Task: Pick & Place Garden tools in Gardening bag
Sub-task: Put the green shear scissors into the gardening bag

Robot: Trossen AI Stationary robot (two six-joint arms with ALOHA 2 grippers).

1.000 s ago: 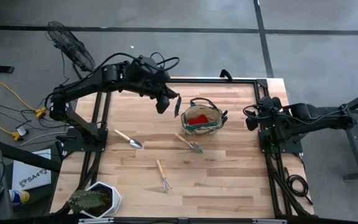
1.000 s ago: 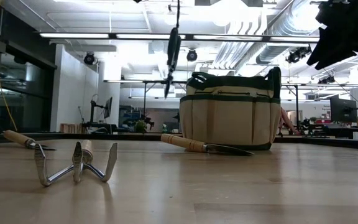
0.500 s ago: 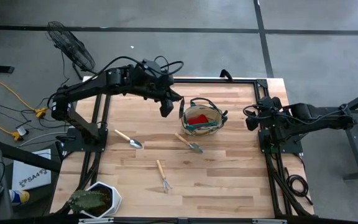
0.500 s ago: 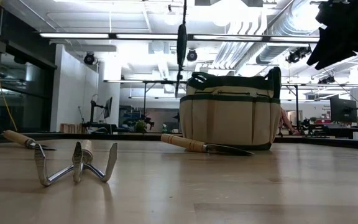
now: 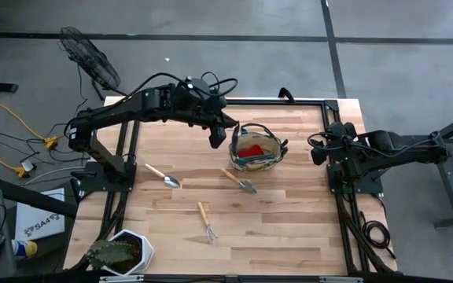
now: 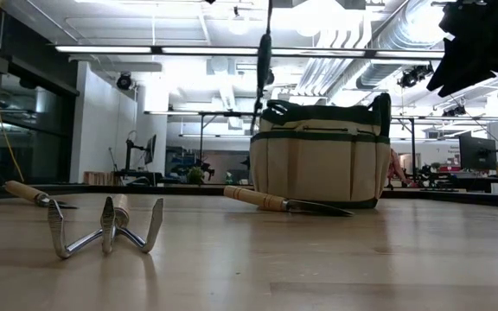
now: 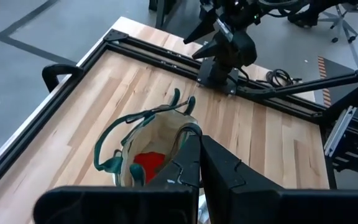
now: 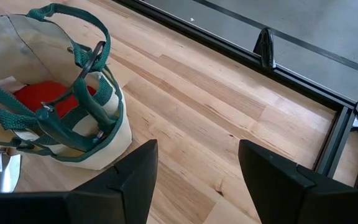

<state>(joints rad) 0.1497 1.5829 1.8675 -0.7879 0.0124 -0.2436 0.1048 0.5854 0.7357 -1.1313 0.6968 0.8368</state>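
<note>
A trowel [image 5: 163, 176] and a pronged rake [image 5: 205, 223] lie on the table's [image 5: 289, 228] left half. The left gripper [image 5: 215, 135], fingers clamped on the pruning shears [image 6: 264, 60], hangs them just beside the gardening bag's [image 5: 255, 148] left rim. A second trowel [image 5: 240, 181] lies against the bag's front, and the right gripper [image 5: 318, 152] waits at the right edge, jaws apart.

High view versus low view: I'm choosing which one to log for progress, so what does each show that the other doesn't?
Only the high view shows the red lump inside the gardening bag, the potted plant at the table's corner, and the left gripper shut on the pruning shears beside the bag's rim.

Only the low view shows the shears hanging clear above the tabletop, and the room behind.

Both show the bag, the rake, and two trowels, one by the bag, one farther off.
</note>
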